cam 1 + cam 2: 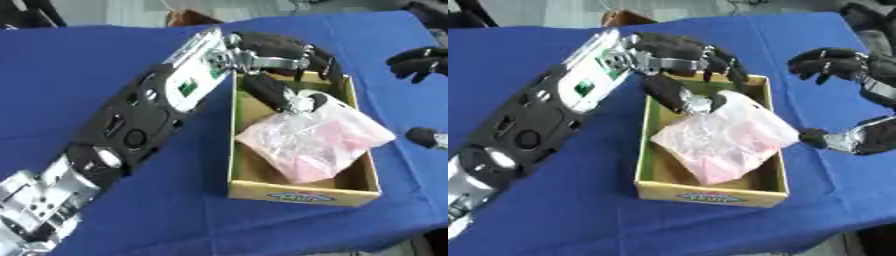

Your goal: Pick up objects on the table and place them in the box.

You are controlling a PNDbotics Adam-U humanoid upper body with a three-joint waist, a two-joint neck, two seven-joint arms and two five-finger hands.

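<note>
A tan cardboard box (302,192) stands open on the blue cloth, right of centre. Inside it lies a clear plastic bag with something pink in it (311,137), one corner resting over the right wall. My left arm reaches in from the lower left, and the left hand (677,47) hovers over the box's far end. It is open, its fingers (322,64) drooping by the far rim and its thumb (273,92) above the bag's top edge. My right hand (837,60) is open just right of the box, fingers and thumb spread wide, holding nothing.
A blue cloth (105,60) covers the whole table. A brown object (188,19) stands past the far edge. The table's front edge shows at the lower right, close in front of the box's front wall.
</note>
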